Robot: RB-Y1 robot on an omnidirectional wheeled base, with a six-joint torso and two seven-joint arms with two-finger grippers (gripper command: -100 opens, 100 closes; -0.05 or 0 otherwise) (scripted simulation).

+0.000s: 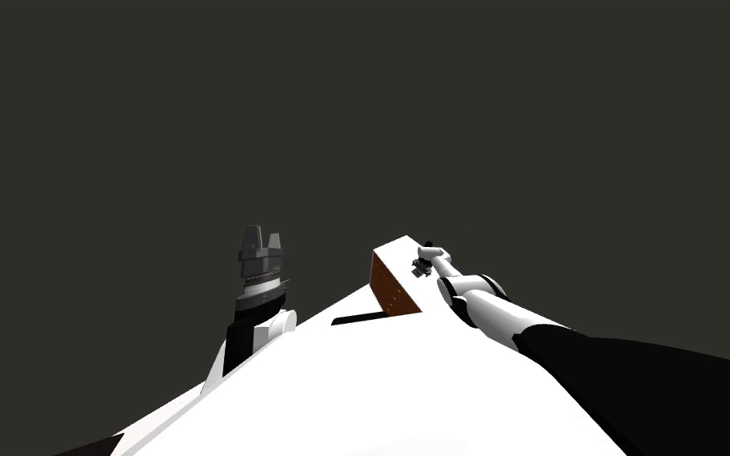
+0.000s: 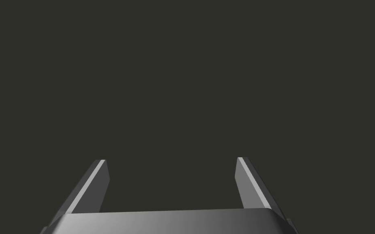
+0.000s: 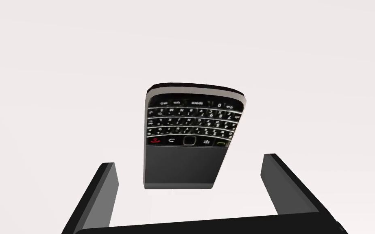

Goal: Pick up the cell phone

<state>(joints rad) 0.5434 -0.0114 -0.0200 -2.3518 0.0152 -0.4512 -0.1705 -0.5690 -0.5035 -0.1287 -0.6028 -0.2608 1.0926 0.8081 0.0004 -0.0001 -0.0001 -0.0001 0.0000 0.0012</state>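
**A:** Where's the phone (image 3: 190, 138)?

**B:** It is lying flat and face up on the white top of the table (image 1: 397, 252), ahead and to the right. The right gripper (image 3: 189, 161) hangs over it with its fingers spread wide. The phone sits between them with bare tabletop showing on both sides, so nothing is touching yet. The screen (image 3: 184, 166) end is nearer the gripper and the keypad (image 3: 192, 120) end is farther off.

**A:** And the other arm?

**B:** The left gripper (image 1: 264, 235) is raised on the left, well away from the table. Its fingers are apart and hold nothing.

**A:** How do you reckon the phone will handle?

**B:** I expect it to be light and stiff, with no give. The casing looks smooth and glossy, so I'd guess it's slippery. It's also thin and flat against the top, which leaves very little edge for the blades to catch.

**A:** So where should it take hold?

**B:** Across the two long sides, about where the screen meets the keypad, so neither end tips down. The fingertips probably need to drop almost to the tabletop before they close. If they grip too high, the phone could squirt out or skid across the white top. I'd keep the pads off the screen face and squeeze firmly but without crushing.
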